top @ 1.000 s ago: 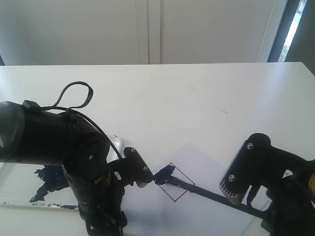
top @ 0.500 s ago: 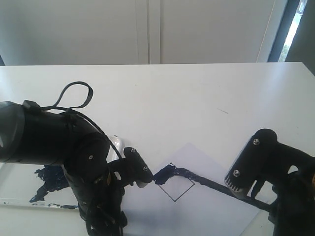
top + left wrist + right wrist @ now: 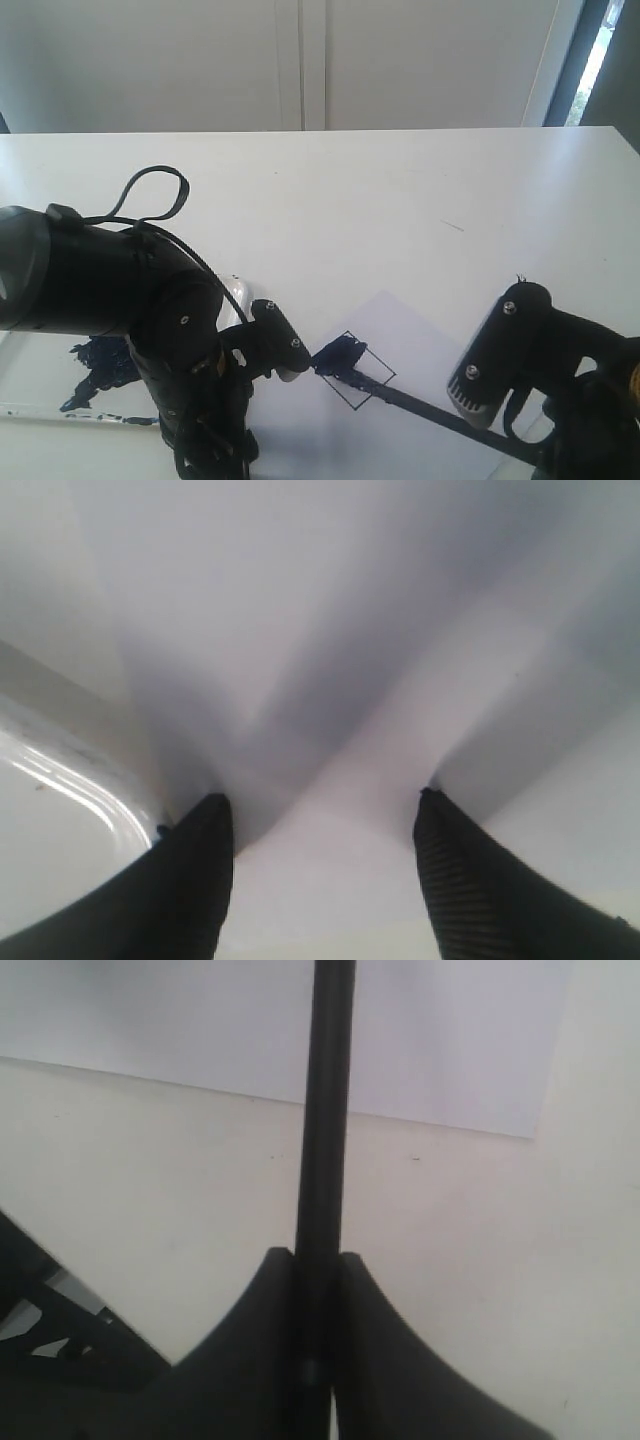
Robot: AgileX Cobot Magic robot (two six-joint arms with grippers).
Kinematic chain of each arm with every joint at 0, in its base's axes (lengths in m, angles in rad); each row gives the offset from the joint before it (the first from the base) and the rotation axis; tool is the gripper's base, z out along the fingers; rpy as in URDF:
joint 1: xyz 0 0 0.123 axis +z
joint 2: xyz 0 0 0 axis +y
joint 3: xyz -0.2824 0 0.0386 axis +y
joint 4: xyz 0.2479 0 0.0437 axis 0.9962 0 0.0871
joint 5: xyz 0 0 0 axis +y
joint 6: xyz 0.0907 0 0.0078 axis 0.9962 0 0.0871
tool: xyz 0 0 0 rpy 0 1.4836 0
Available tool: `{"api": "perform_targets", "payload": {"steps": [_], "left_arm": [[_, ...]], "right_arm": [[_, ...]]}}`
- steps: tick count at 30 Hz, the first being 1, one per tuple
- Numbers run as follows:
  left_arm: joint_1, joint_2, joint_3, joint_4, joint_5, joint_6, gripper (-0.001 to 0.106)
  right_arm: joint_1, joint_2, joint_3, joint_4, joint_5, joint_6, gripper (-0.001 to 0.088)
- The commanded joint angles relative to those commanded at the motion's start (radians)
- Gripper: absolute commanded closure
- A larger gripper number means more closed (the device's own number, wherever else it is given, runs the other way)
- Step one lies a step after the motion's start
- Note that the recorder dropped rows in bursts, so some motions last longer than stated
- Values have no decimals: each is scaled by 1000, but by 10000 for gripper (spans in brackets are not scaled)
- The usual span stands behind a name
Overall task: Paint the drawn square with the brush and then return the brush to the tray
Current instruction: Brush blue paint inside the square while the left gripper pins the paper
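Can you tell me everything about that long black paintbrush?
The long, thin black paintbrush looks like a smooth, straight stick. Its tip is thick with dark blue paint and seems to touch the white paper sheet at one corner of the drawn black square, where a dark blue patch shows. It slants low over the paper. The black fingers of the right gripper pinch its back end.

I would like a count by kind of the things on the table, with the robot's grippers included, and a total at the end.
Brush: 1
Tray: 1
Paper sheet: 1
Grippers: 2, left gripper and right gripper
Total: 5
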Motion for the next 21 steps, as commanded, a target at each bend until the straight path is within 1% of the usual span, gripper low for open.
{"api": "perform_targets", "payload": {"steps": [6,14,21], "left_arm": [[0,0,0,0,0,0,453],[0,0,0,0,0,0,453],[0,0,0,0,0,0,453]], "right_arm": [[0,0,0,5,6,-6,868],[0,0,0,-136,34,106,868],[0,0,0,-161,51,131,868]]}}
